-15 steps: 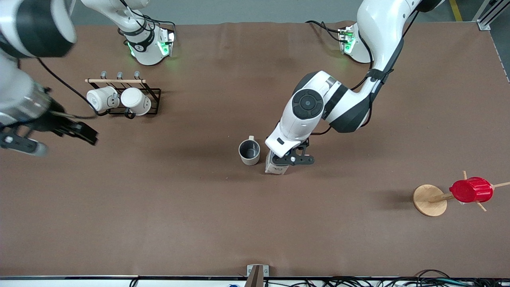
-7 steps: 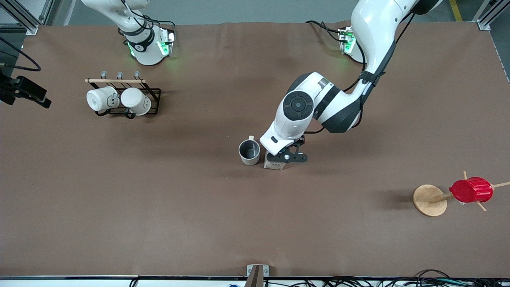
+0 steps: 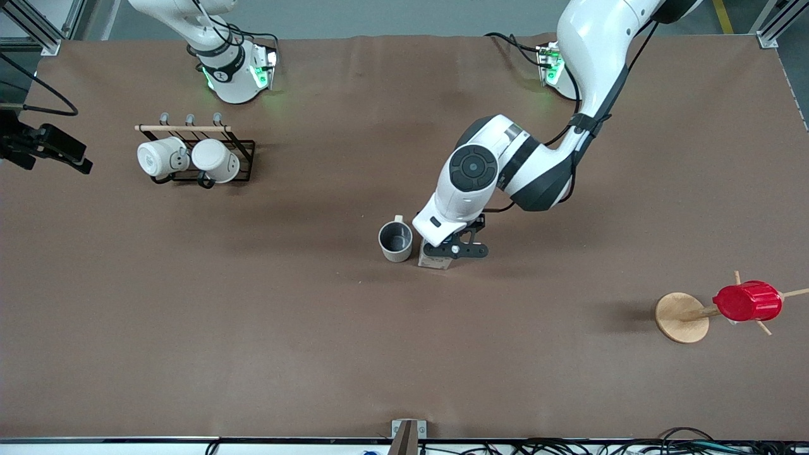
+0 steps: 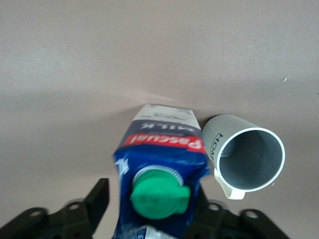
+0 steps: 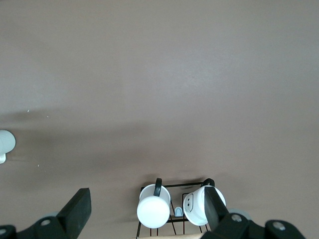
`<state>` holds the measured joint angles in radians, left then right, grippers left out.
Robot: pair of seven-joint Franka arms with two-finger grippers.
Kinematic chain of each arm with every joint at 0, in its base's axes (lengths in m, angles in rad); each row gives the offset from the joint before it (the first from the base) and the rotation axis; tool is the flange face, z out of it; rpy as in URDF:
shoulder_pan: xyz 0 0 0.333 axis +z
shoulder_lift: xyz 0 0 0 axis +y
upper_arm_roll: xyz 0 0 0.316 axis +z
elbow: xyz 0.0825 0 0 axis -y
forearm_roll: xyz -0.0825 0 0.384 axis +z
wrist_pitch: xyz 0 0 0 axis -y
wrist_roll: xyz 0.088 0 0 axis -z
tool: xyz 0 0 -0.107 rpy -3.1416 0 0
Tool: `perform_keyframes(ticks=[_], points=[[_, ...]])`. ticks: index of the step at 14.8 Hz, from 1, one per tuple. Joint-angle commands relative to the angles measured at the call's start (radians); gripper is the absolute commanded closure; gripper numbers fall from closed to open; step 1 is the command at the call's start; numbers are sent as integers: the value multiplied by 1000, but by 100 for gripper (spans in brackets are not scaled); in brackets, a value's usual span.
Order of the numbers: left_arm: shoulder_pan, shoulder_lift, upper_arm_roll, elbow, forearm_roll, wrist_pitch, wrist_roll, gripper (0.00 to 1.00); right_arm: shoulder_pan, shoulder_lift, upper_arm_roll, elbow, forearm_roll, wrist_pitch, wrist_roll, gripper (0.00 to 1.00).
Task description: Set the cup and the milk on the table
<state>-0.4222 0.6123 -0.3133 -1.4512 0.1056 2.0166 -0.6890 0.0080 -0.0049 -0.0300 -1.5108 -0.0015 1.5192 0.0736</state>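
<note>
The cup (image 3: 395, 241), cream-beige with a dark grey inside, stands upright on the brown table (image 3: 316, 354) near its middle. The milk (image 3: 435, 262) stands upright on the table right beside the cup, toward the left arm's end. My left gripper (image 3: 454, 251) is around the carton's top; in the left wrist view (image 4: 152, 191) one finger (image 4: 97, 199) stands a little clear of the blue carton (image 4: 162, 144), so it is open. The cup (image 4: 249, 159) shows beside the carton there. My right gripper (image 3: 57, 151) is open and empty over the table's edge at the right arm's end.
A black wire rack (image 3: 243, 151) with two white mugs (image 3: 189, 158) stands near the right arm's base; it shows in the right wrist view (image 5: 174, 209). A wooden stand (image 3: 681, 317) holding a red ribbed cup (image 3: 747, 301) is at the left arm's end.
My left gripper moved the milk a little toward the cup and lowered it onto the table. My right arm rose and shifted a little at the table's edge.
</note>
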Motion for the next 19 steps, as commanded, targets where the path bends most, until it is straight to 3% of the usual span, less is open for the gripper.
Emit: perform_keyframes(ticks=[1,10,16,19], points=[[6,-35,3,12,20,-18,-17,0,0,-15,-1,-17,18,3,3,0],[169,-250,-4,-37,19,-154,8,0,0,-15,-1,-19,21,-2,3,0],[367,-477,-10,-196,-66,-159,251,0,-46,-15,55,-19,21,-2,3,0],[447,-534,-9,-189,-141,-235,367,0,-45,-15,55,-19,21,-2,3,0]])
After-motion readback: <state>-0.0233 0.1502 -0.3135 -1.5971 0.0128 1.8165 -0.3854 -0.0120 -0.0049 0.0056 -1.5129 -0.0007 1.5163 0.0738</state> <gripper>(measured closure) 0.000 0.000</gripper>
